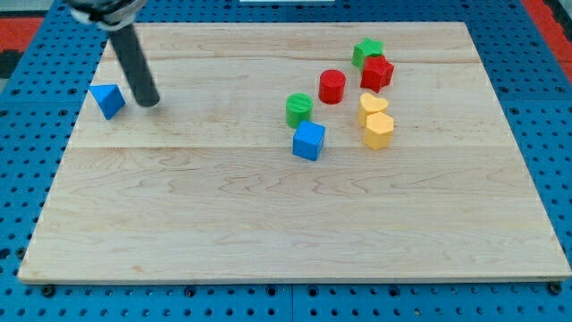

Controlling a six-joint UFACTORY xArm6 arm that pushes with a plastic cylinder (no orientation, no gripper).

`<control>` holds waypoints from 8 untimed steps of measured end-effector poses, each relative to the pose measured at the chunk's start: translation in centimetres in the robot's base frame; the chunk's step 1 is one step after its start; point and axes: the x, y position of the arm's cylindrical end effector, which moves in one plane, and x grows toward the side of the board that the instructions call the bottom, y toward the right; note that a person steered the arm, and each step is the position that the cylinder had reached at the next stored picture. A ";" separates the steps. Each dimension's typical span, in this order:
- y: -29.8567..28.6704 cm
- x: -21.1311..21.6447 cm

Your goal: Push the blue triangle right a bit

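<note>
Blue cube sits mid-table. My tip stands just right of blue triangle; end effector visible.

Rod's mount cut off by view's top.

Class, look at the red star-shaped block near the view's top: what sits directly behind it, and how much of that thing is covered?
Behind the red star block sits a green star block, touching it. Its upper part shows; its lower near side is hidden by the red one.
</note>
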 end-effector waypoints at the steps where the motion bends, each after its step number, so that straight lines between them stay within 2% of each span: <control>1: -3.2 -4.3; 2: -11.7 -1.9; 3: -10.6 2.6; 4: -6.5 3.0; 8: -4.4 4.7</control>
